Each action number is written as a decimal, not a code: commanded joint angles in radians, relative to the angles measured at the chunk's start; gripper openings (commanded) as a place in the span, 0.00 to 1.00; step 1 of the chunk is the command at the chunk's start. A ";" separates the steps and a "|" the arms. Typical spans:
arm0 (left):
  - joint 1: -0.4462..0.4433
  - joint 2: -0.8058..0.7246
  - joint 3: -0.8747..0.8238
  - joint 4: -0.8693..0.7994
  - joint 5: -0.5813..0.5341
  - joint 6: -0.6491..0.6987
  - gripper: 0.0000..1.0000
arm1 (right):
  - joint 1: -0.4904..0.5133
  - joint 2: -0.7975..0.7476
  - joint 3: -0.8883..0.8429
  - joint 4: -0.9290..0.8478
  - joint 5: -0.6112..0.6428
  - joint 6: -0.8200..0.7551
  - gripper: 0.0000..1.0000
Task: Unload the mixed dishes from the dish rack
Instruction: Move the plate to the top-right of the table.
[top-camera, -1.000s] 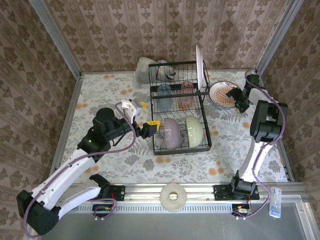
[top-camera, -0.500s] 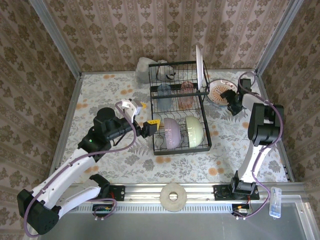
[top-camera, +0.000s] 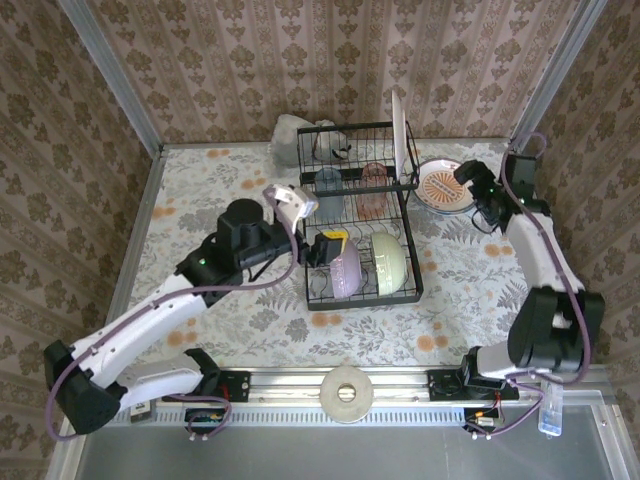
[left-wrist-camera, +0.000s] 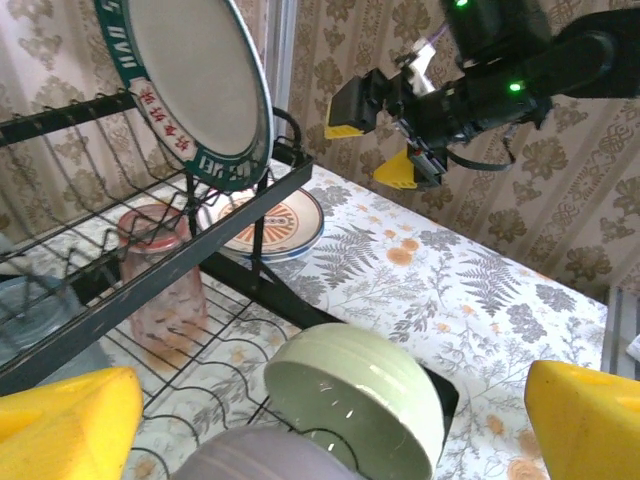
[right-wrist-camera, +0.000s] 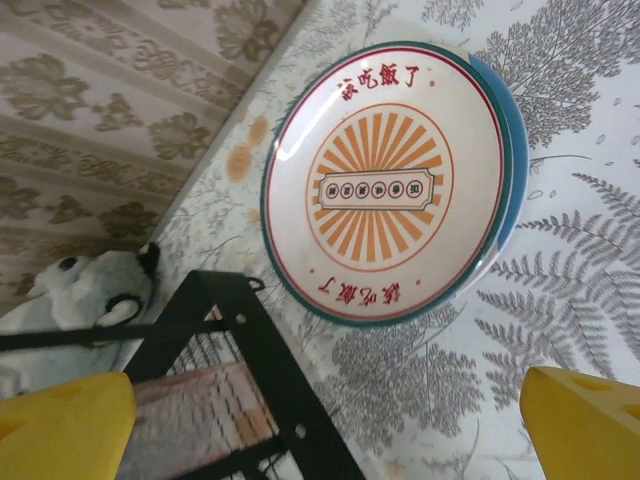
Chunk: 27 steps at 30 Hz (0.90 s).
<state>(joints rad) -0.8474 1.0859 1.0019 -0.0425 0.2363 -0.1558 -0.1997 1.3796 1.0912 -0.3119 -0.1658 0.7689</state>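
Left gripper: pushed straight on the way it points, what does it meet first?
Probably the lavender bowl, right between its open fingers; the green bowl sits just beyond. Depth is unclear.

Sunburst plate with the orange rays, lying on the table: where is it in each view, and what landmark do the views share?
Top external: the sunburst plate lies flat at upper right, just right of the dish rack.
Left wrist: left of centre, beyond the rack's upper-tier bar.
Right wrist: centre, large, with the rack's corner at lower left.
Shared landmark: the dish rack.
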 joint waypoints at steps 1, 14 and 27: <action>-0.025 0.071 0.087 -0.011 -0.058 -0.044 0.95 | -0.005 -0.153 -0.065 -0.093 -0.033 -0.055 1.00; -0.032 0.466 0.523 -0.052 -0.022 -0.147 0.81 | -0.006 -0.722 -0.217 -0.348 -0.169 -0.143 1.00; -0.007 0.814 0.935 -0.172 -0.053 -0.250 0.65 | -0.006 -0.866 -0.270 -0.331 -0.315 -0.159 1.00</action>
<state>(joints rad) -0.8665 1.8736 1.8774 -0.1772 0.1936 -0.3614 -0.2028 0.5217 0.8314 -0.6403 -0.4213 0.6300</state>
